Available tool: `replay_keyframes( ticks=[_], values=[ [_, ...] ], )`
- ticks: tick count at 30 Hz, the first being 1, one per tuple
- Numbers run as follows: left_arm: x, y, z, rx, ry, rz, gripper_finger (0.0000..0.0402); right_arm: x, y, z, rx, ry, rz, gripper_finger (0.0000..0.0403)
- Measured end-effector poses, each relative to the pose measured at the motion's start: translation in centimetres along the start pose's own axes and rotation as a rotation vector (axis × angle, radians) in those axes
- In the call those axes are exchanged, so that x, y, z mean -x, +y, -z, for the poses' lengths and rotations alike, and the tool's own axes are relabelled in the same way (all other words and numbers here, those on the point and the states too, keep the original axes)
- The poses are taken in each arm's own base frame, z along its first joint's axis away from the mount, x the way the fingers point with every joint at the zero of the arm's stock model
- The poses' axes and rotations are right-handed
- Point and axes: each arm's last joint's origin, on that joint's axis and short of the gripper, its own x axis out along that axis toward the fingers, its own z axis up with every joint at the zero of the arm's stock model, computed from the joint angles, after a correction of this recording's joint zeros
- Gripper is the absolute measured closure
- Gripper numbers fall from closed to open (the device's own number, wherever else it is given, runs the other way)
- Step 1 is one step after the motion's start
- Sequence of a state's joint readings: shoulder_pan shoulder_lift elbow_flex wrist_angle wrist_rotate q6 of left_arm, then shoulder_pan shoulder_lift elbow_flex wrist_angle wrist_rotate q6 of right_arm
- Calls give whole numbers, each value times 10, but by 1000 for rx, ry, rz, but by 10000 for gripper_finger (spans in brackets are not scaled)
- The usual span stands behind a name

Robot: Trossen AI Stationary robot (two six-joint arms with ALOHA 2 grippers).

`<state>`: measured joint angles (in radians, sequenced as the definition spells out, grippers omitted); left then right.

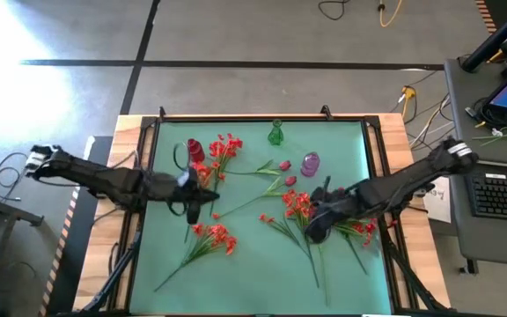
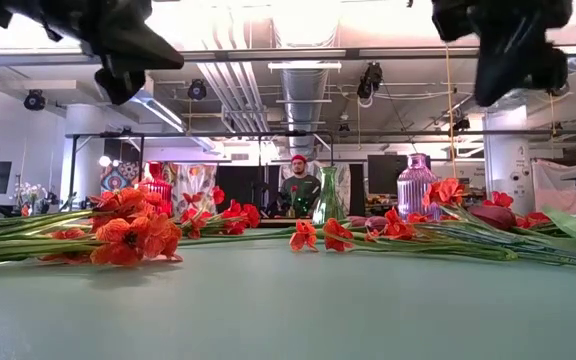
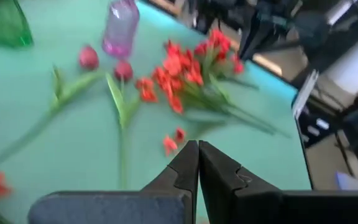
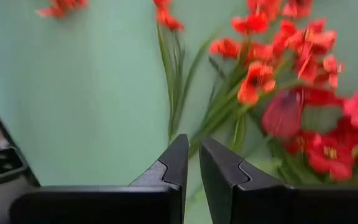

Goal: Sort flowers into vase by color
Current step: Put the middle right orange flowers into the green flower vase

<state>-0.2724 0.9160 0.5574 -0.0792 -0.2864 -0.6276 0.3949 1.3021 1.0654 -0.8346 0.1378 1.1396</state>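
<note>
The flowers (image 1: 293, 204) are scattered loose across the green tabletop (image 1: 253, 264) near three vases, while the left gripper (image 3: 197, 163) and right gripper (image 4: 193, 158) are held above them, jaws closed and narrow respectively, gripping nothing.

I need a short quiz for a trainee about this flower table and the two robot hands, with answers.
1. True or false: the red vase already holds flowers.
2. Which vase stands nearest the table's far edge? A) green vase B) purple vase
3. Fill in: both the left hand and the right hand are ___ and hold nothing.

Key: 1 false; 2 A; 3 shut.
</note>
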Motion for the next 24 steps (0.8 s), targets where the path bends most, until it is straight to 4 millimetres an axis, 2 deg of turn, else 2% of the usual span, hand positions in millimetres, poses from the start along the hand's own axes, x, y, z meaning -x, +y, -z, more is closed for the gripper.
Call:
replay_keyframes(
  ticks=[3, 6, 12, 19, 24],
  values=[
    [-1, -16, 22, -10, 37, -10, 402, -9, 15, 1, -4, 72, 80, 368],
    [4, -34, 41, -29, 16, -29, 402, -17, 28, -1, 0, 151, 88, 353],
    [19, -55, 69, -18, -42, -43, 402, -34, 37, 0, 5, 242, 111, 263],
    [21, -61, 71, -21, -56, -44, 402, -61, 34, -1, -26, 184, 231, 137],
    [21, -61, 71, -45, -55, -48, 402, -87, 32, 1, -25, 208, 303, 82]
  ],
)
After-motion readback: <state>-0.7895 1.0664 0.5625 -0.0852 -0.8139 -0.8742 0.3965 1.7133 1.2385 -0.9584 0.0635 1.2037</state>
